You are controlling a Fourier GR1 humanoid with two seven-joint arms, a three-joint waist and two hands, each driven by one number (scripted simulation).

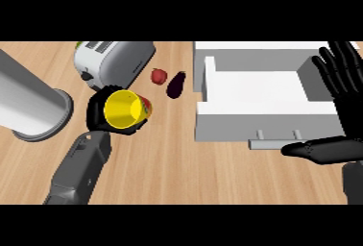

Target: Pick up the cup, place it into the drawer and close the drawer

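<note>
A yellow cup (125, 108) with a red patch on its side sits in my left hand (99, 111), whose black fingers curl round it, left of centre over the wooden counter. The white drawer (260, 119) stands open at the right, its inside bare, with a grey handle (273, 142) on its front. My right hand (342, 91) is open, fingers pointing up along the drawer's right wall, thumb stretched left near the handle.
A white toaster (113, 60) stands at the back left. A large grey cylinder (28, 108) fills the left edge. A red pepper (159, 75) and a dark aubergine (175, 84) lie between the toaster and the drawer.
</note>
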